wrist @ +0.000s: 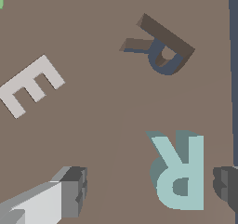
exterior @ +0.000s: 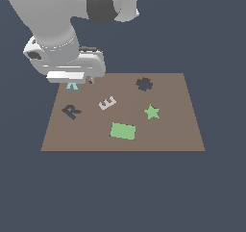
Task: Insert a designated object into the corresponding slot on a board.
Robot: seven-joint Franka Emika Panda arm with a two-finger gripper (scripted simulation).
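The pale teal letter R block (wrist: 179, 172) lies flat on the brown board (wrist: 102, 111); in the exterior view only a bit of it (exterior: 72, 86) shows under the hand, near the board's far corner on the exterior view's left. My gripper (wrist: 148, 190) is open and hangs over it, one finger (wrist: 72, 190) to one side and the other finger (wrist: 228, 183) close to the block's other side. The block sits between the fingers, nearer one of them. The dark R-shaped slot (exterior: 71, 111) (wrist: 160, 46) lies apart from the block, nearer the board's front.
On the board (exterior: 182, 130) lie a whitish letter E (exterior: 107, 102) (wrist: 30, 86), a green star (exterior: 152, 112), a green rectangle (exterior: 123, 131) and a dark gear-shaped recess (exterior: 144, 84). The arm's bulk hangs over the exterior view's far left corner.
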